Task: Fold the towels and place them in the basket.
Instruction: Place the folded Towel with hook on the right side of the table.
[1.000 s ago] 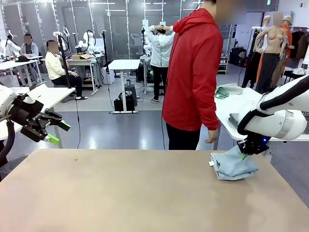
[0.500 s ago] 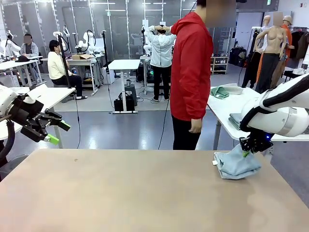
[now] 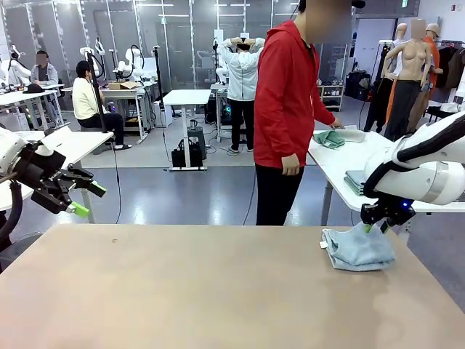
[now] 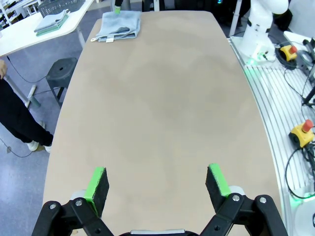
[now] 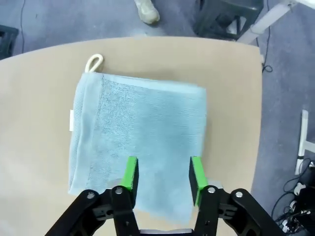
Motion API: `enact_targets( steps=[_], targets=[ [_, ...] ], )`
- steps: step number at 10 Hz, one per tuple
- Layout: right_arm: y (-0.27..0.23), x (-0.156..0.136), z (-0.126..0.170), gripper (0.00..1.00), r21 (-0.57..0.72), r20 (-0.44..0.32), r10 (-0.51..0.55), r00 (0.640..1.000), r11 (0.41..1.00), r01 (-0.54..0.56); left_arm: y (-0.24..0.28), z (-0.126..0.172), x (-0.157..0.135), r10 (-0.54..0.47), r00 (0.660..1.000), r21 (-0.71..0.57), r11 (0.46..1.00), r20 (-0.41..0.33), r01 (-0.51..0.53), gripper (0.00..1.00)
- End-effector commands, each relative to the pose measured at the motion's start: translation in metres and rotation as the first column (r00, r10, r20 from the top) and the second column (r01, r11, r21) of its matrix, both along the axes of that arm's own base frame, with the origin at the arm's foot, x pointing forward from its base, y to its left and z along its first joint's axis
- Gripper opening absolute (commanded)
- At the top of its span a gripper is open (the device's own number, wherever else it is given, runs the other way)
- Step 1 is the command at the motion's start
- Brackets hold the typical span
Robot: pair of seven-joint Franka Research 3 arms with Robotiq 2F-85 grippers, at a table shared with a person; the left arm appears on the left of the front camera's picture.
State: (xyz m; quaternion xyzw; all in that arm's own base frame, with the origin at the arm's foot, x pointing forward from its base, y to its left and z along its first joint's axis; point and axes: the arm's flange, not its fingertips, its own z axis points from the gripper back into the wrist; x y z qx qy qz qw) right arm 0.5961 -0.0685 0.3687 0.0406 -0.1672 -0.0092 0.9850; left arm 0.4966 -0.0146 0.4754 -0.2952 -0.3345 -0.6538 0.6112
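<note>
One light blue terry-cloth towel (image 3: pixel 357 251), folded into a rough rectangle, lies on the light brown tabletop (image 3: pixel 182 291) near its far right corner, on the person's side. A cream hanging loop (image 5: pixel 93 61) sticks out from one corner of the towel, and a small white label (image 5: pixel 72 120) shows along one edge.

The right arm's jaws hang over the towel's far right part and are released. In the right wrist view their green pads (image 5: pixel 131 172) stand apart, with the blue cloth lying flat beneath them and nothing pinched between. From the front, the cloth rises to a small peak just under those jaws. Whether a pad touches the fabric cannot be told.

The left arm's jaws are spread wide and grasp nothing. They are held high at the left end of the tabletop, well apart from the towel, and the left wrist view shows only bare tabletop between the two pads.

Beyond the tabletop's far right stands a white side table (image 3: pixel 378 156). A crumpled green towel (image 3: pixel 333 138) lies on it, and a person in a red jacket (image 3: pixel 287 94) reaches a hand (image 3: pixel 338 125) to it. The same side table holds a small stack of folded towels (image 4: pixel 51 22), and a dark grey lattice basket (image 4: pixel 58 5) sits just behind that stack, cut by the picture's edge.
</note>
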Motion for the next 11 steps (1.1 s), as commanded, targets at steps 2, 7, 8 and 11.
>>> enact_targets(
  steps=[2, 7, 8, 11],
  targets=[
    [0.052, -0.065, 0.095, 0.87, -0.002, 0.049, -0.082, 0.995, 0.997, 0.083, -0.001, 0.002, 0.0, 0.009, 1.0, 0.002, 1.0, 0.002, -0.009, 1.0],
    [0.134, -0.193, 0.202, 0.87, -0.002, 0.168, -0.041, 0.985, 0.999, 0.042, -0.001, 0.002, 0.0, 0.009, 1.0, 0.002, 1.0, 0.002, -0.009, 1.0],
    [0.132, -0.2, 0.201, 0.87, 0.019, 0.148, -0.008, 0.989, 1.0, 0.005, -0.001, 0.002, 0.0, 0.009, 1.0, 0.002, 1.0, 0.002, -0.009, 1.0],
    [0.147, -0.204, 0.217, 0.87, -0.018, 0.18, -0.05, 0.982, 0.998, 0.054, -0.001, 0.002, 0.0, 0.009, 1.0, 0.002, 1.0, 0.002, -0.009, 1.0]
  ],
)
